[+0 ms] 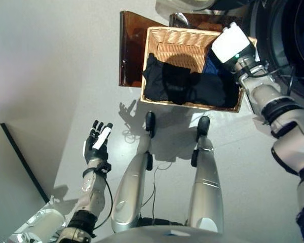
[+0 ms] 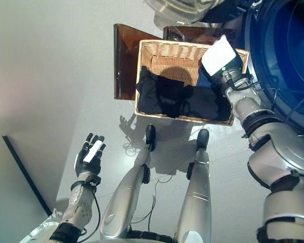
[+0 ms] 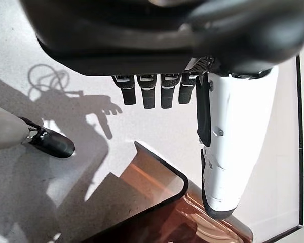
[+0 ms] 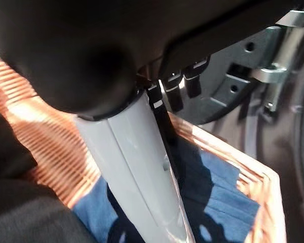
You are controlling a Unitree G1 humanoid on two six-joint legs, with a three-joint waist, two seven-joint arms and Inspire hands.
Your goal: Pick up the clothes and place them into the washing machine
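Nearest the robot, over bare floor [image 1: 50, 101], left hand [image 1: 97, 143] hangs idle, fingers straight and spread, holding nothing. Left wrist view agrees: fingers [image 3: 148, 95] straight, thumb out, only floor and a brown stand [image 3: 157, 192] past them.

Further out sits a wicker basket [image 1: 178, 40] on that brown stand, just ahead of the robot. Clothes are all in the basket, none lifted: black garments [image 1: 185, 86] heaped across the near side, a blue garment [image 4: 218, 187] tucked in the far right corner. Right hand [image 2: 220, 63] is down over that right corner, above the blue cloth. Right wrist view shows short fingertips [image 4: 175, 93] and the pale thumb pointing down at the cloth with a gap left; fingers look uncurled, nothing gripped. Looks like the reach step, grab not yet made.

Beyond and to the right, washing machine [image 2: 278, 55] with its round opening stands right beside the basket, so the carry should be short.

To do this well, judging from here: lower the right hand until the fingers sink into the cloth, curl thumb and fingers on a thick fold rather than a thin edge. Keep clear of the wicker rim. Lift straight up so trailing cloth does not catch the rim or drag the black pile along.
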